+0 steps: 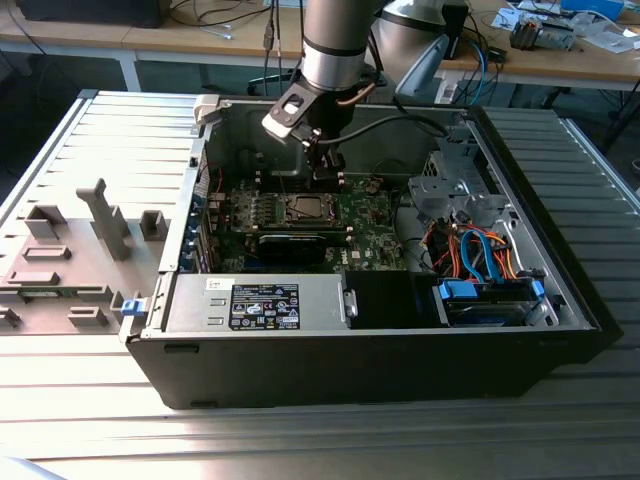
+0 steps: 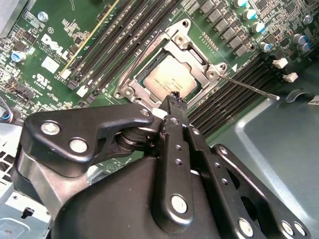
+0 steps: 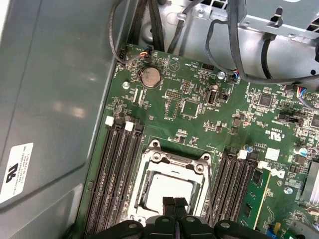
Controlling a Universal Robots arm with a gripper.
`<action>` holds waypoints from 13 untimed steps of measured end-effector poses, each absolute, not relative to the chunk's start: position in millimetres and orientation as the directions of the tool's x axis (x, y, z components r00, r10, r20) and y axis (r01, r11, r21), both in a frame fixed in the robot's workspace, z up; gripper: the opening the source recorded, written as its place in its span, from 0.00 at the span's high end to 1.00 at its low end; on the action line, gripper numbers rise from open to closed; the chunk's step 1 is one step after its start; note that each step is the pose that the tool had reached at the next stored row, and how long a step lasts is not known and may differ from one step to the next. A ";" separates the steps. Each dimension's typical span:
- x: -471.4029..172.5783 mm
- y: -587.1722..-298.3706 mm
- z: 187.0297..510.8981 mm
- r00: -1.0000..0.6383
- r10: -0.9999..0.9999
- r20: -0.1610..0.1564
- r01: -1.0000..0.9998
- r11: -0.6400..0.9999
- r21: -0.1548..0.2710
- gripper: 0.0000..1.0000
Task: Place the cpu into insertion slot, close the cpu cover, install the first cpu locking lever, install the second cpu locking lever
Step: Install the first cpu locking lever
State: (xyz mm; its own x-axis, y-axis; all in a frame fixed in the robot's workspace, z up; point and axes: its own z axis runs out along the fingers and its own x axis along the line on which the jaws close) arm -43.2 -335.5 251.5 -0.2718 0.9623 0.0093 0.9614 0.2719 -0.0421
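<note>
The cpu (image 2: 167,79) lies silver face up in the insertion slot (image 2: 130,79) on the green motherboard. The silver cpu cover (image 2: 187,37) lies flat around it as a frame. A thin silver locking lever (image 2: 249,87) sticks out sideways from the socket over the memory slots. My gripper (image 2: 174,98) is shut with nothing between its fingers, its tips just over the cpu's edge; I cannot tell whether they touch. The first wrist view shows the cpu (image 3: 169,186), cover (image 3: 177,164) and gripper (image 3: 175,201). In the exterior view my gripper (image 1: 328,168) hangs inside the case, just above the insertion slot (image 1: 305,208).
Long black memory slots (image 3: 117,174) flank the socket on both sides. A long black card (image 1: 295,243) lies in front of it. The case walls (image 1: 200,160) surround the board, with a drive cage and blue and orange cables (image 1: 480,250) at the exterior view's right.
</note>
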 end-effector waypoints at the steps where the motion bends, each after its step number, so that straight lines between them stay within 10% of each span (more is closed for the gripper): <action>1: -43.2 -335.5 251.5 -0.278 0.960 0.009 0.960 0.278 -0.042 0.89; 13: -43.2 -335.5 251.5 -0.332 0.943 0.009 0.942 0.332 -0.042 0.89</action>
